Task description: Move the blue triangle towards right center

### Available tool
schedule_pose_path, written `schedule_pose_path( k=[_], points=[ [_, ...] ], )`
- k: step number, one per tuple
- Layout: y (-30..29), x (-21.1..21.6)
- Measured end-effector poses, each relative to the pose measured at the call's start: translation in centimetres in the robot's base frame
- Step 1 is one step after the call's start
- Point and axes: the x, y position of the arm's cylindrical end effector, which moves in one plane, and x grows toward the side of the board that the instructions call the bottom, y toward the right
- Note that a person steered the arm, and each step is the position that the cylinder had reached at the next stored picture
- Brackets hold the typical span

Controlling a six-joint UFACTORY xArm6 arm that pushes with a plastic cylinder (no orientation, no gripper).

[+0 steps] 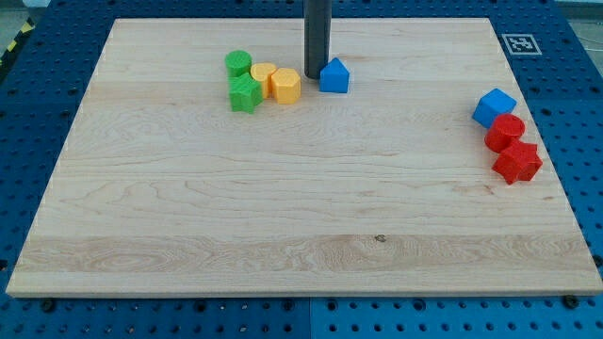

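The blue triangle [334,75] lies near the view's top centre of the wooden board [283,207]. My tip [315,74] stands on the board right against the triangle's left side, between it and the yellow blocks. The dark rod rises straight up out of the view's top.
Left of my tip sit a yellow hexagon [285,86], a second yellow block [263,74], a green cylinder [238,64] and a green star [246,93]. At the view's right edge cluster a blue cube [494,107], a red cylinder [506,131] and a red star [517,162].
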Motion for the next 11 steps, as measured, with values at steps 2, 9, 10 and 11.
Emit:
schedule_pose_path(
  k=[2, 9, 10, 11],
  points=[
    [0.4, 4.4],
    [4.8, 1.3],
    [6.8, 1.4],
    [8.9, 1.4]
  ],
)
